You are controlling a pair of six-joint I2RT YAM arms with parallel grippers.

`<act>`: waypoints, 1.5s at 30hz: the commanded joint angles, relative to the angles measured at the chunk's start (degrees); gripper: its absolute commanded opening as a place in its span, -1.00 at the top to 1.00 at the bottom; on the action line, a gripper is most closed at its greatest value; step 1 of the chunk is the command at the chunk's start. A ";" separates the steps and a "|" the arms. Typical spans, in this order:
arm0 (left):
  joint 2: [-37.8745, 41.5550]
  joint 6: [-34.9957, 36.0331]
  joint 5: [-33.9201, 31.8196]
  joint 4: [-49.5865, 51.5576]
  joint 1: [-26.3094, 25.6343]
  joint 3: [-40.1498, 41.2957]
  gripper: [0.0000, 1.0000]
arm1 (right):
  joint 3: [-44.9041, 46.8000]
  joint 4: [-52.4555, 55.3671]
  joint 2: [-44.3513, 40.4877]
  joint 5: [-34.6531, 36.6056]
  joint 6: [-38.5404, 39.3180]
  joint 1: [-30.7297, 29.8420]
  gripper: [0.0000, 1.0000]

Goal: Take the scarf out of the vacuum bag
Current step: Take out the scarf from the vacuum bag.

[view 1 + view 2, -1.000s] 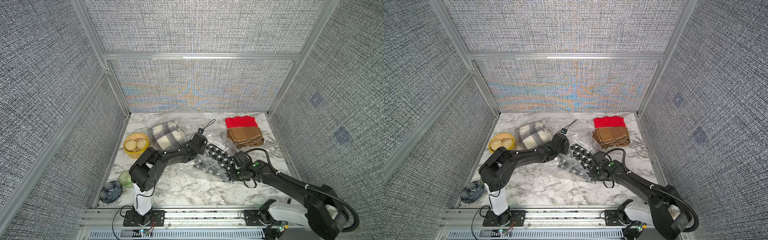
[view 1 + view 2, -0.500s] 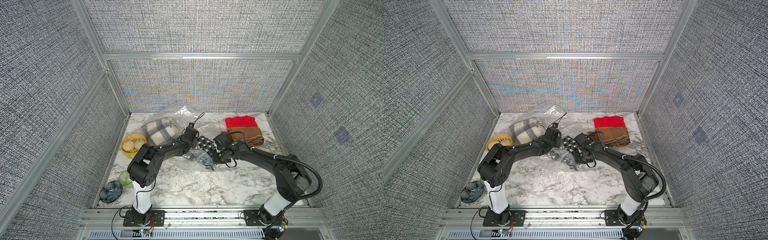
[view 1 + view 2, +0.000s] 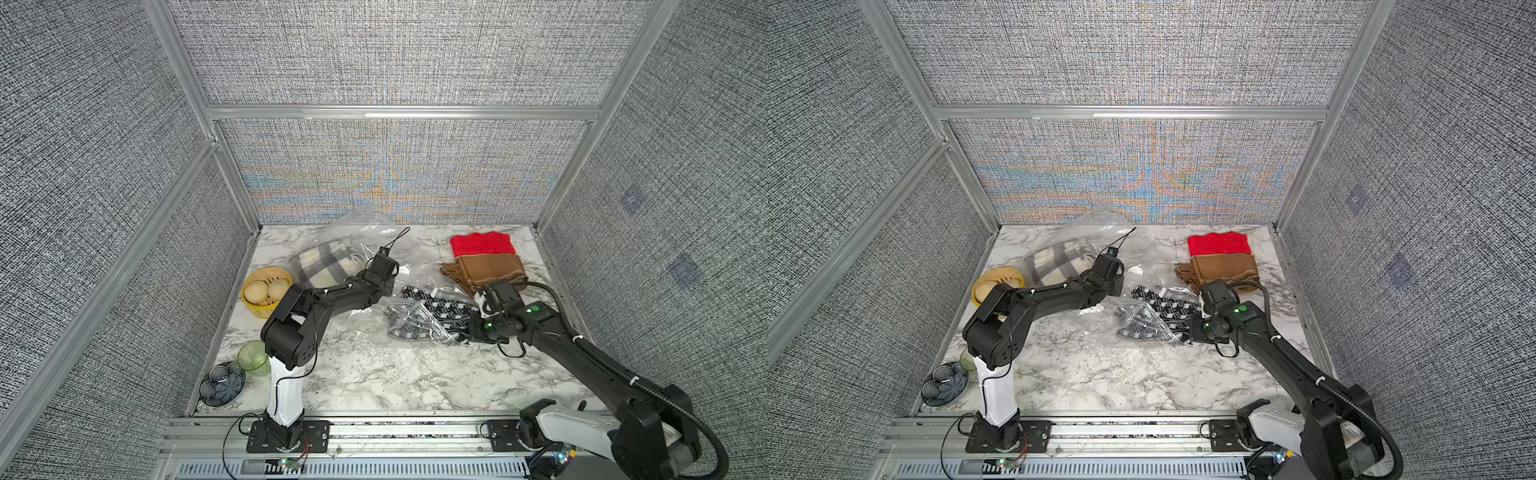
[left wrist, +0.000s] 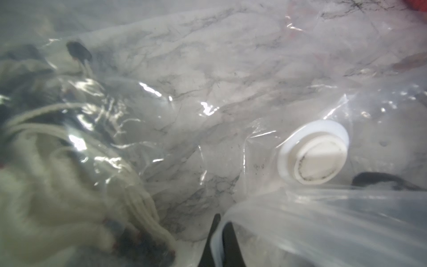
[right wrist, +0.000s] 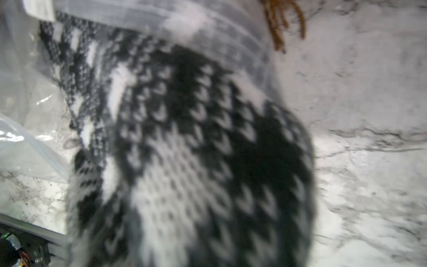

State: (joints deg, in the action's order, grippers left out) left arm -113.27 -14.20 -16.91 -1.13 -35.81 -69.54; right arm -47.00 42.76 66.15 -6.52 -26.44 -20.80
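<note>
Filling right wrist view, blurred scarf (image 5: 196,150), probably gripped

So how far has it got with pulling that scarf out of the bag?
Done: the right gripper is shut on the black-and-white knit scarf, and that end already lies outside the plastic. In hand: the left gripper pinches the vacuum bag near its white valve cap. Left: the scarf's other part is still under crinkly plastic.
</note>
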 commanded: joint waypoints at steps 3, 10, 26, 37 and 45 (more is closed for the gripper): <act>1.32 -0.44 -3.26 0.67 0.45 1.37 1.00 | 2.21 0.96 -3.10 -1.13 0.56 3.13 1.00; 5.46 -1.82 8.09 -2.63 0.44 4.97 1.00 | 4.61 -5.42 4.40 -1.05 -0.36 1.96 1.00; 16.15 -0.66 16.29 -2.37 0.69 9.12 -0.77 | -6.91 -13.03 23.84 -1.63 -4.16 -11.04 1.00; 34.88 -1.86 10.38 -6.84 3.12 20.84 -1.00 | -2.59 -5.66 16.82 -4.82 0.95 -5.06 1.00; 24.63 -3.27 7.06 -6.56 7.72 17.83 -1.00 | -1.66 -6.44 14.64 -6.52 2.98 -4.26 1.00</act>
State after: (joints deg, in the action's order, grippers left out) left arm -85.71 -16.71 -9.02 -7.16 -28.86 -50.61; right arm -48.34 34.57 81.43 -12.29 -25.06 -25.34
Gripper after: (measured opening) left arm 0.999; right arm 0.090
